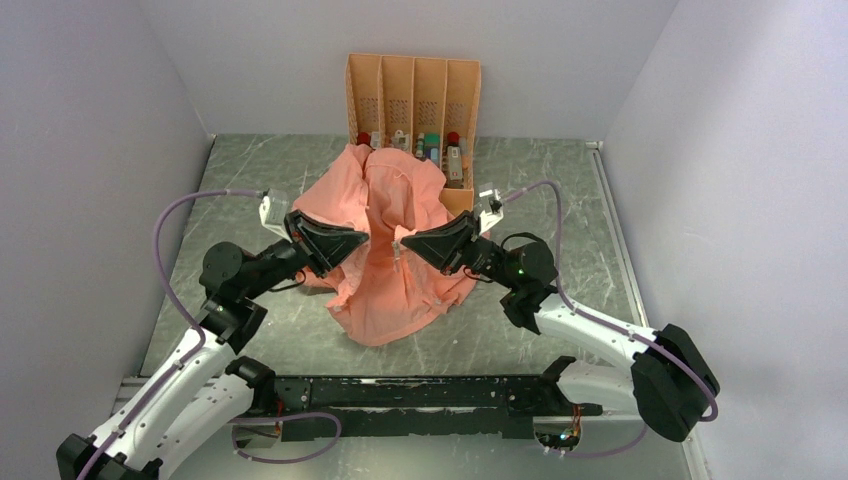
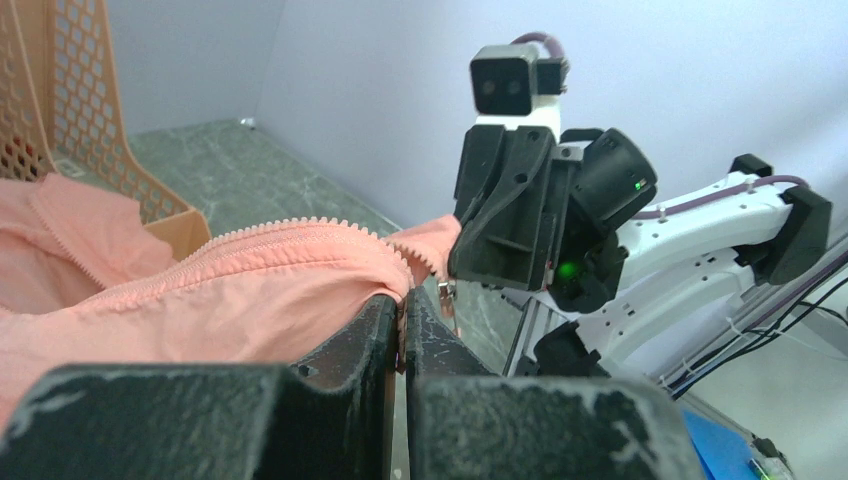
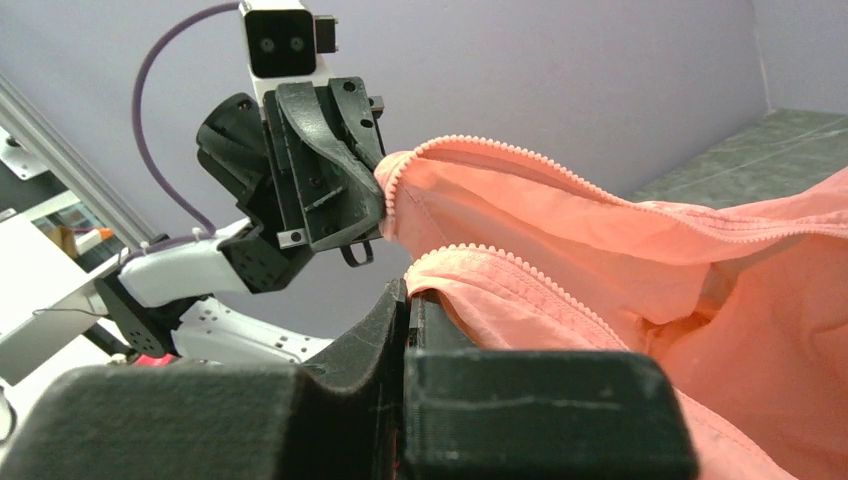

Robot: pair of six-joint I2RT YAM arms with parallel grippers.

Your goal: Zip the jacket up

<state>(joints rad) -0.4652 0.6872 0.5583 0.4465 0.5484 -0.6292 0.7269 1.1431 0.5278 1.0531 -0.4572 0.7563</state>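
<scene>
The salmon-pink jacket lies bunched in the middle of the table, its front lifted between my two grippers. My left gripper is shut on one zipper edge; in the left wrist view the toothed edge runs into the closed fingertips. My right gripper faces it, tips nearly touching, shut on the other zipper edge. A small metal zipper pull hangs just below the right gripper's tip. In the right wrist view the two toothed edges are apart, one above the other.
An orange perforated four-slot rack with small items stands against the back wall, right behind the jacket; its side shows in the left wrist view. Grey walls close in on the left, right and back. A black rail runs along the near edge.
</scene>
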